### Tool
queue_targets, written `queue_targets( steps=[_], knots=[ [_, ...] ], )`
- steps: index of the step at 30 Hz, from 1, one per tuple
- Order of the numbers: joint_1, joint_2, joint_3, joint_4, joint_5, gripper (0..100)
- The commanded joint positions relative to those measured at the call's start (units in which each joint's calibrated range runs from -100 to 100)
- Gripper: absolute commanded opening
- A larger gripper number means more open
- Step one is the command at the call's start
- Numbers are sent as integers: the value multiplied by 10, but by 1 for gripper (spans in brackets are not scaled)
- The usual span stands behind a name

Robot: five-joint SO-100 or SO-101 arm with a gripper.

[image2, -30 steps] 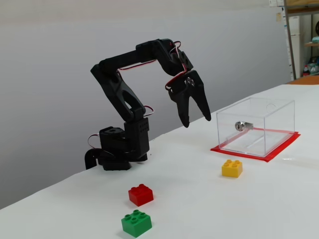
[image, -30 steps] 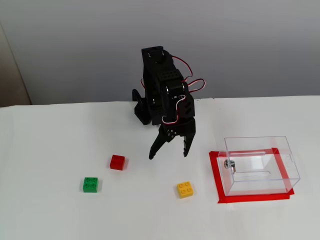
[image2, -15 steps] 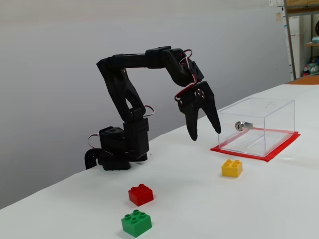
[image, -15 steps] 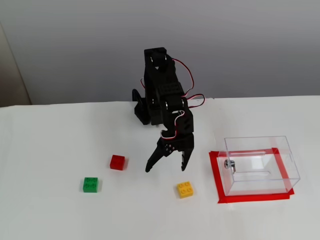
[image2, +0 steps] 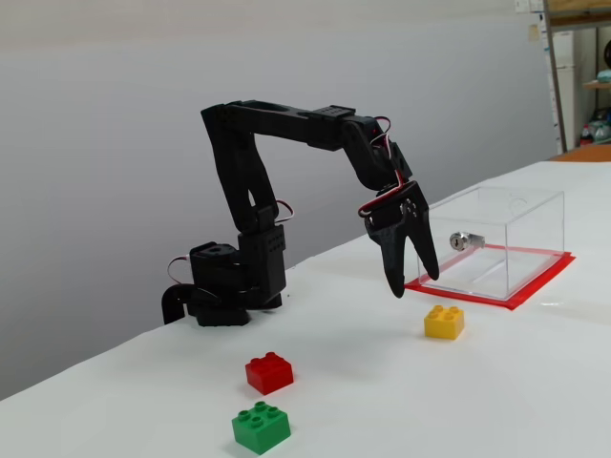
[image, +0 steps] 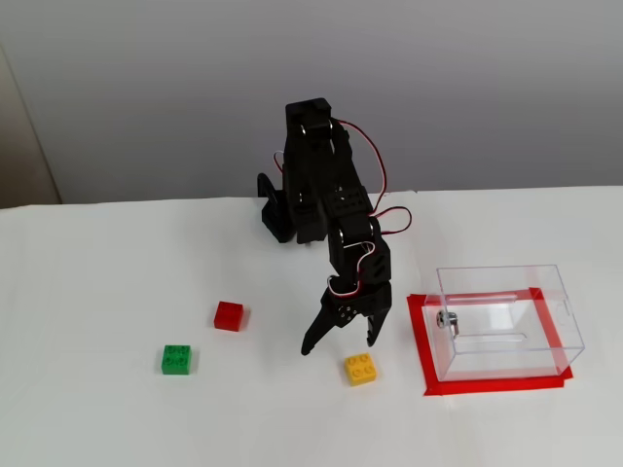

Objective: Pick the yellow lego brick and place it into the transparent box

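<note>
The yellow lego brick (image: 361,369) lies on the white table, also seen in a fixed view (image2: 445,322). My black gripper (image: 338,343) hangs open just above the table, a little behind and to the left of the brick, not touching it; in a fixed view (image2: 412,282) its two fingers point down and are spread apart. The transparent box (image: 506,321) stands to the right of the brick on a red taped rectangle, with a small metal fitting (image: 446,319) on its left wall; it appears empty. It also shows in a fixed view (image2: 496,239).
A red brick (image: 229,315) and a green studded brick (image: 176,358) lie to the left of the gripper; both also show in a fixed view, red (image2: 269,372) and green (image2: 261,426). The arm's base (image2: 224,281) stands at the back of the table.
</note>
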Motion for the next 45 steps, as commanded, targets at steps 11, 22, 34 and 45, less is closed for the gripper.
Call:
queue_targets(
  steps=[11,22,34,45],
  knots=[
    [-13,51,-33,-29,-1,46],
    [-20,124,-94,-24,-1,46],
    [-19,140,-88,-22,-1,46],
    [-19,163,-88,-22,-1,46]
  ],
)
